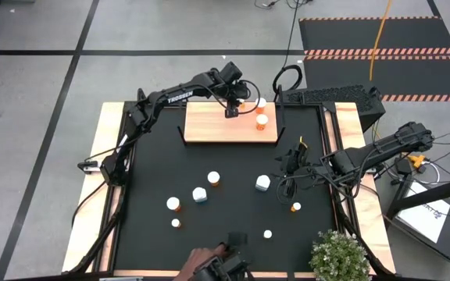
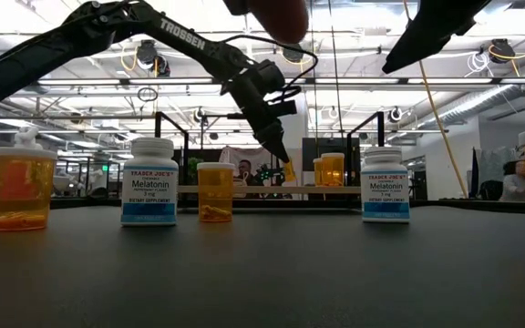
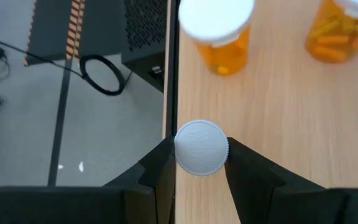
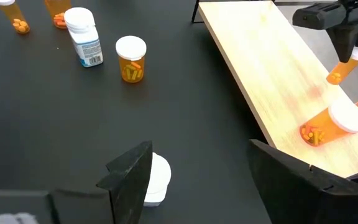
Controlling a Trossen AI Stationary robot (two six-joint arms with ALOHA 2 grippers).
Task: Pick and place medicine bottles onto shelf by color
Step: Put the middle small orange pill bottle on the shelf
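Left gripper (image 3: 197, 171) is clamped on a small orange pill bottle (image 4: 339, 70) by its ribbed white cap (image 3: 201, 147), holding it above the far rim of the shelf (image 1: 209, 125), with the bottle hanging clear of the wood in the right wrist view. Just beside it on the board stand two more orange bottles (image 1: 261, 120), close together near the end of the shelf with the black upright (image 1: 283, 117).

Judging from this, the main risk is the edge: in the left wrist view the held cap sits right over the line where the wood stops and the floor begins, so a release here could tip the bottle off the back. The grip is only on the cap, so the body may swing or land tilted and roll. Shifting toward the two standing bottles could knock them over.

Right gripper (image 4: 197, 171) hangs with its jaws spread wide over the black table, holding nothing, a white bottle (image 4: 154, 179) just below one finger. A Melatonin bottle (image 4: 83, 35) and further orange ones stand well apart from both grippers on the table (image 1: 225, 211).
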